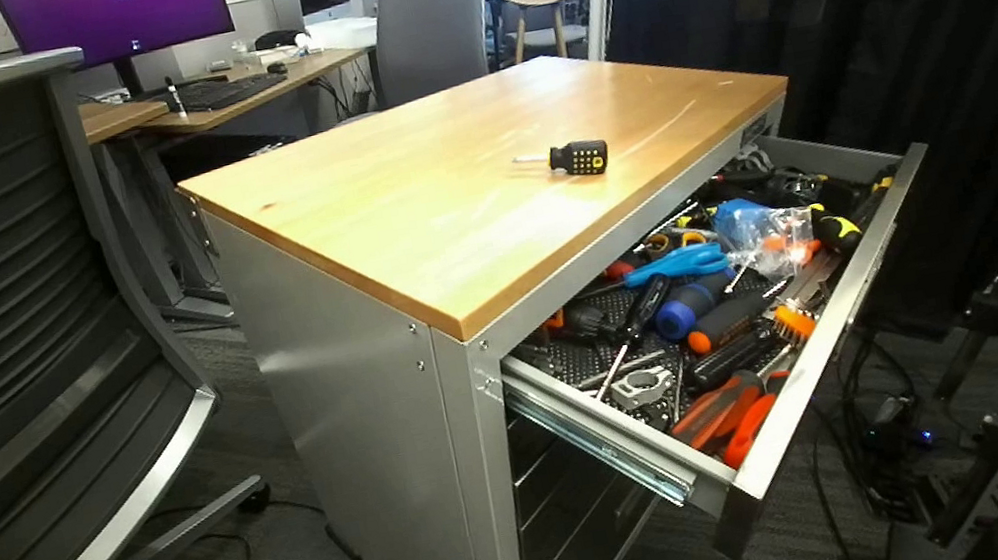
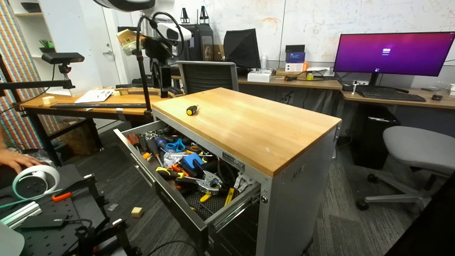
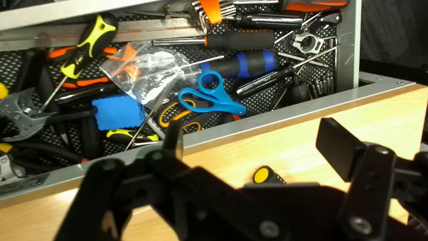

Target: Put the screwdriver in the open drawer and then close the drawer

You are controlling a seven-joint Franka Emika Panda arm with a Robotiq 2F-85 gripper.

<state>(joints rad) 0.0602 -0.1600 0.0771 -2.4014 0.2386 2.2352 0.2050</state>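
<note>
one screwdriver [image 1: 580,159] atop the cabinet [image 1: 364,384]

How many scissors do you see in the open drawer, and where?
2 in the drawer: the blue scissors, toward the wooden top, and the orange-and-black scissors, partly covered by them in the wrist view. More may be hidden underneath.
</note>
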